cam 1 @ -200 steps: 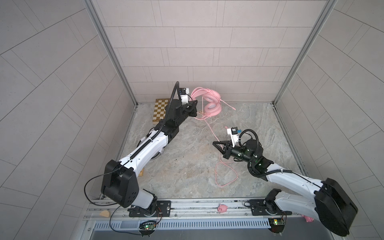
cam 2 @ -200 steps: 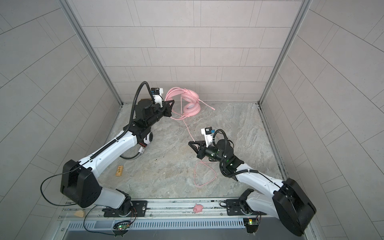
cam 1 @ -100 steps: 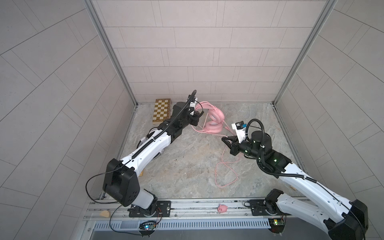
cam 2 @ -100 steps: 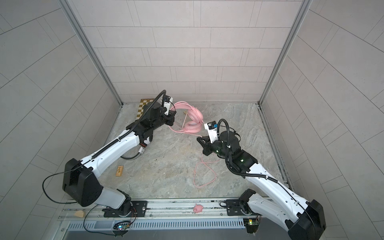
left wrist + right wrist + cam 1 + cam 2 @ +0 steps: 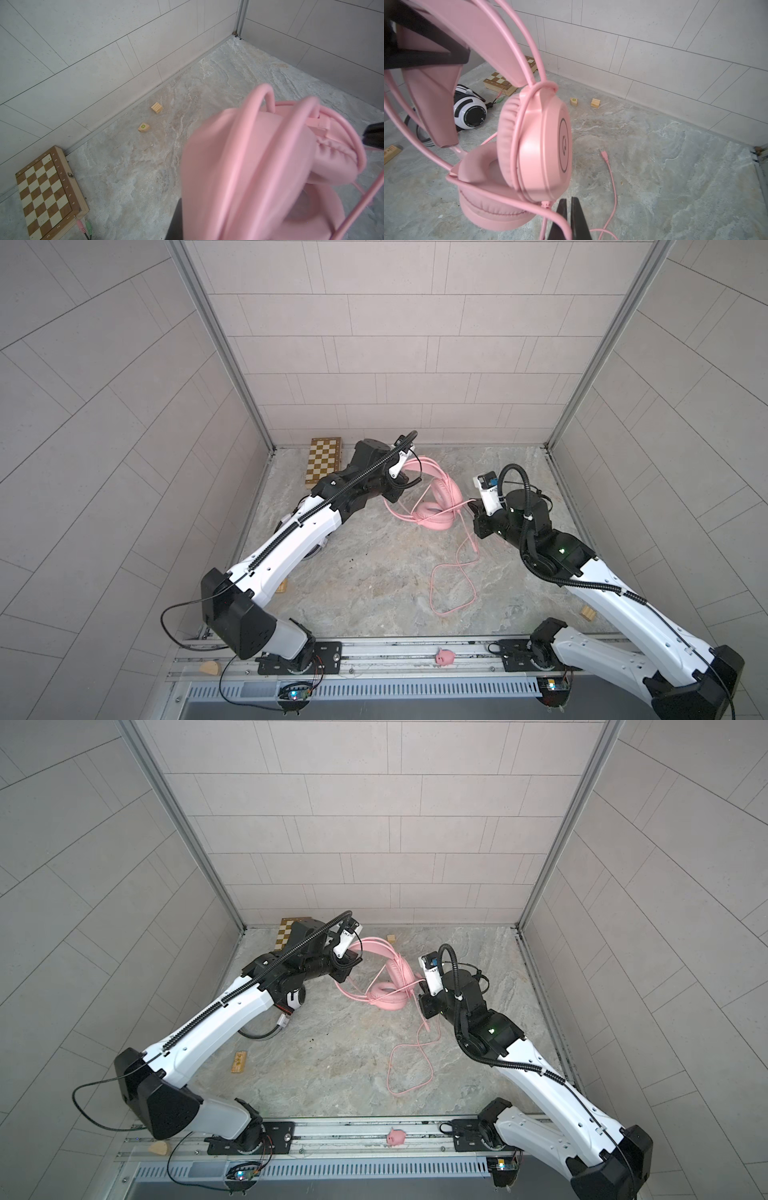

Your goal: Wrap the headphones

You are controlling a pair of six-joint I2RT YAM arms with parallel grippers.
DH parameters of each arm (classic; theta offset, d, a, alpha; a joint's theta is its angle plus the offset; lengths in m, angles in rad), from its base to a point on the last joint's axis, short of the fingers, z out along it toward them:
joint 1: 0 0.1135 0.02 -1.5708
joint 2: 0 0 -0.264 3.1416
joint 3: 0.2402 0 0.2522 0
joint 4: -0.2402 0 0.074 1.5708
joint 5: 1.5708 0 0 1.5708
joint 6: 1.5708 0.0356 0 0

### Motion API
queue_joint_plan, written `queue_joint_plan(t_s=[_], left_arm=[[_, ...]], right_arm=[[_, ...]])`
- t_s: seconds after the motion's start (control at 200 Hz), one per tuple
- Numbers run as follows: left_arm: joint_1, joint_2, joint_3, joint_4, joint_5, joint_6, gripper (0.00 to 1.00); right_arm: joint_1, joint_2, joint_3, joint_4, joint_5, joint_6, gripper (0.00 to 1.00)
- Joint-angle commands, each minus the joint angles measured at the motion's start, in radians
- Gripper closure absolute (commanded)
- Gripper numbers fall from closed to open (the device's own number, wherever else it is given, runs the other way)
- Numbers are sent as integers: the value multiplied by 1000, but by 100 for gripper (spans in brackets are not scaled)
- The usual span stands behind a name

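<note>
The left gripper (image 5: 400, 486) is clamped tight on the headband of the pink headphones (image 5: 437, 506). It holds the band up toward the back of the table (image 5: 365, 572), while the lower ear cup rests on the table and the other cup stands above it. Just beside the cups, the right gripper (image 5: 569, 217) has its fingers pressed together on the pink cord (image 5: 615, 191). The pinched stretch runs taut across from the headset. At least one turn of cord lies around the upright ear cup. The loose remainder trails toward the front of the table in an open loop, and its plug (image 5: 604, 154) lies flat on the stone surface. The white headphones (image 5: 470, 113) sit on the table partly beneath the left arm, near the folded chessboard (image 5: 325, 458) in the back left corner. Two small wooden blocks (image 5: 595, 102) lie along the back wall.
</note>
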Motion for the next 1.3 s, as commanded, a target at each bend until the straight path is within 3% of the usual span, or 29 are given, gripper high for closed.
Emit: queue_joint_plan(t_s=[0.0,0.325,0.701,0.891,1.091,1.296], left_arm=[[10,-28,-17,-281,-13,163,100],[-10,-31,-66,-302,67,207,100],[-19,-17,-72,-311,41,202,100],[-18,-23,-77,-306,20,201,100],[-16,-59,-90,-294,-40,187,100],[-17,-106,-130,-239,-43,184,100]], right_arm=[[-32,-2,60,66,246,-63,100],[-30,114,152,162,270,-134,100],[-30,81,156,223,198,-147,99],[-30,36,119,242,238,-161,99],[-30,-5,64,260,354,-159,99],[-30,-19,44,270,375,-158,96]])
